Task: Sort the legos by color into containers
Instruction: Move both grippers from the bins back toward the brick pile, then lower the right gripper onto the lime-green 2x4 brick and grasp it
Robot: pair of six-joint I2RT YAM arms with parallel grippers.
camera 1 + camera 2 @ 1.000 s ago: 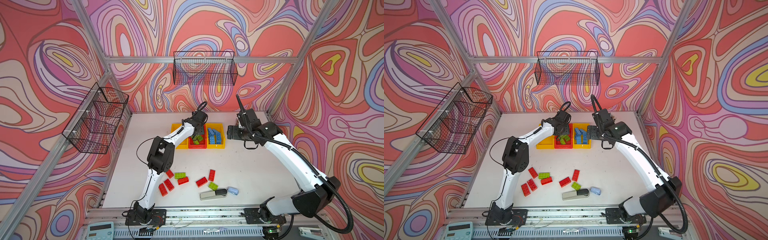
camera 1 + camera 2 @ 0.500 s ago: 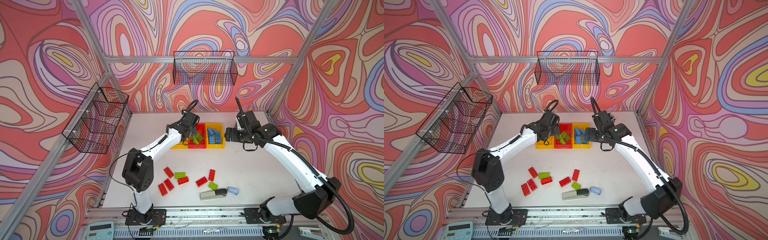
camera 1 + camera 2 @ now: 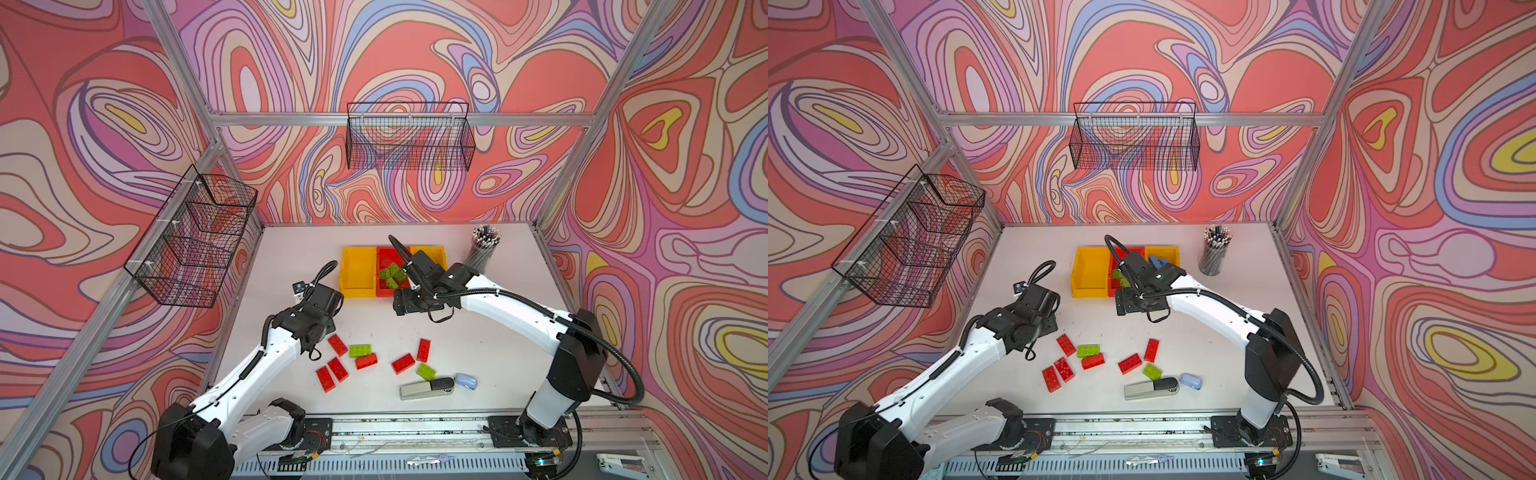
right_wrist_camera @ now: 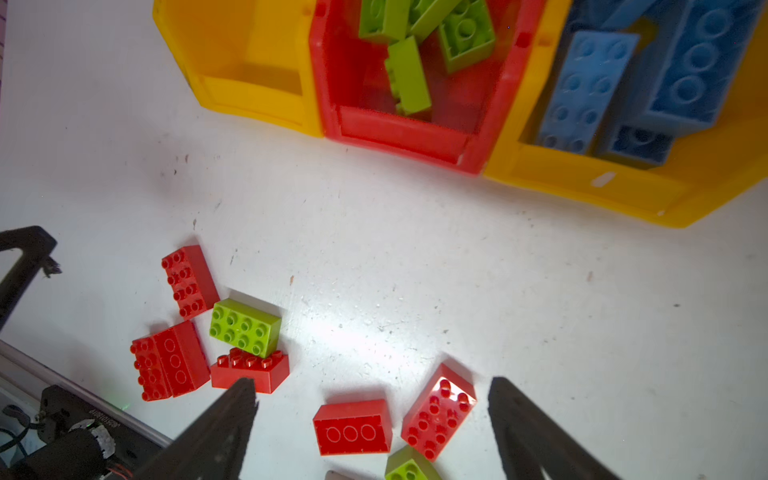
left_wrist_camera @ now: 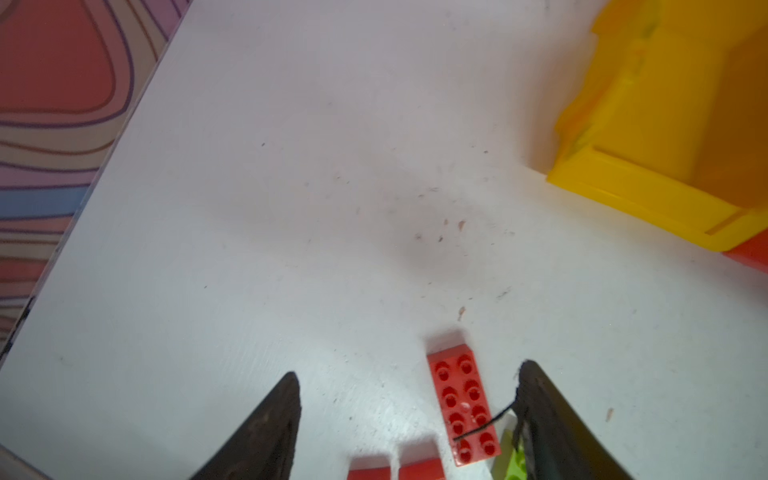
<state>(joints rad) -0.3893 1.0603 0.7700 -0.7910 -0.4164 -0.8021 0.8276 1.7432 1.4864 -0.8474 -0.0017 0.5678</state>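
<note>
While both arms reach out over the white table point(image 3: 291, 257), neither pincer has hold of anything. In its wrist view the left gripper point(image 5: 409, 370) stands open, its dark fingers point(image 5: 274, 424) well apart above the table top. One red brick point(image 5: 463, 405) lies flat with studs up in the gap, close beside one finger and clear of the other. The right gripper point(image 4: 372, 381) is spread wide and empty as well, hanging above the table, with two of the loose red bricks point(image 4: 351, 426) lying beneath the gap. The three containers stand in a row on the far half of the table, side walls touching. The left yellow bin point(image 3: 357, 286) shows only its bare floor. The red bin point(image 4: 399, 133) in the middle holds a heap of green bricks point(image 4: 409, 79). The right yellow bin point(image 4: 582, 178) holds the blue bricks point(image 4: 586, 87), stacked at angles; in both top views the right arm point(image 3: 511, 307) covers most of this bin. The unsorted legos lie on the near half of the table between the two arms: six red ones and two loose green bricks point(image 3: 360, 350). One green brick touches a red one, and the other point(image 3: 426, 371) lies just beside a grey-and-black stapler point(image 3: 427, 387). A small pale-blue item point(image 3: 466, 380) rests at the stapler's end. A mesh pencil cup point(image 3: 482, 253) stands near the right yellow bin, toward the far right corner.
</note>
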